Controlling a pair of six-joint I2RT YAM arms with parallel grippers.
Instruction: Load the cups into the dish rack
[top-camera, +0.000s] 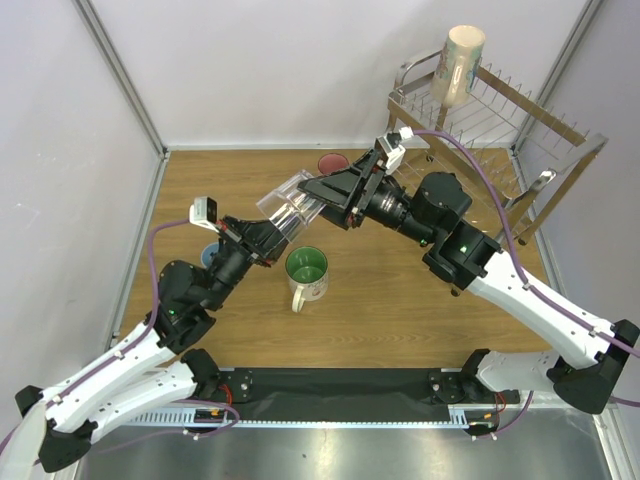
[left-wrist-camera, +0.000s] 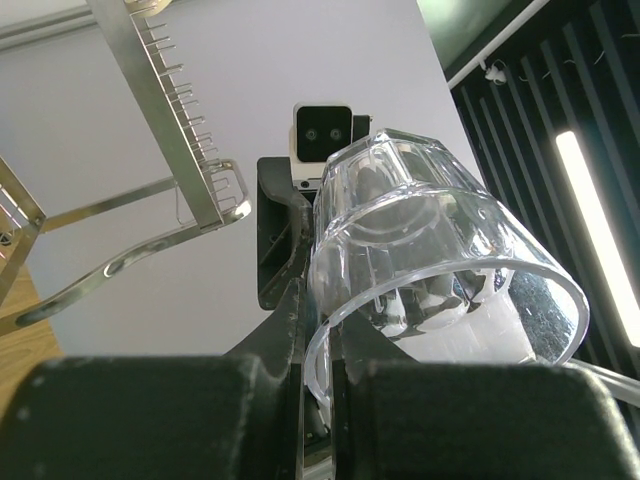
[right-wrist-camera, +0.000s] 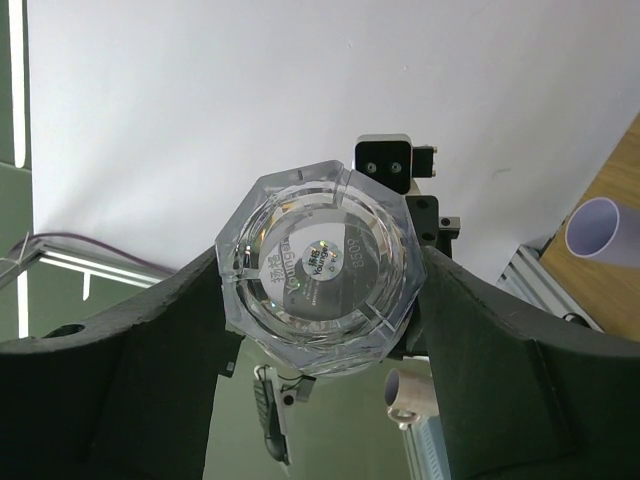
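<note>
Progress is slight: we count one cup, the beige mug, perched on the dish rack, and the rest are not yet loaded. The white mug with green inside, the pink mug and the light-blue tumbler stand on the tabletop, below and beside the pincers. A lavender tumbler shows off to one side of the right pincer.

The clear glass hangs in mid-air between the two arms — we judge it a handover. The left pincer is pressed onto its rim wall. The right pincer has a finger on either side of the glass's base; we cannot tell whether they grip it.
</note>
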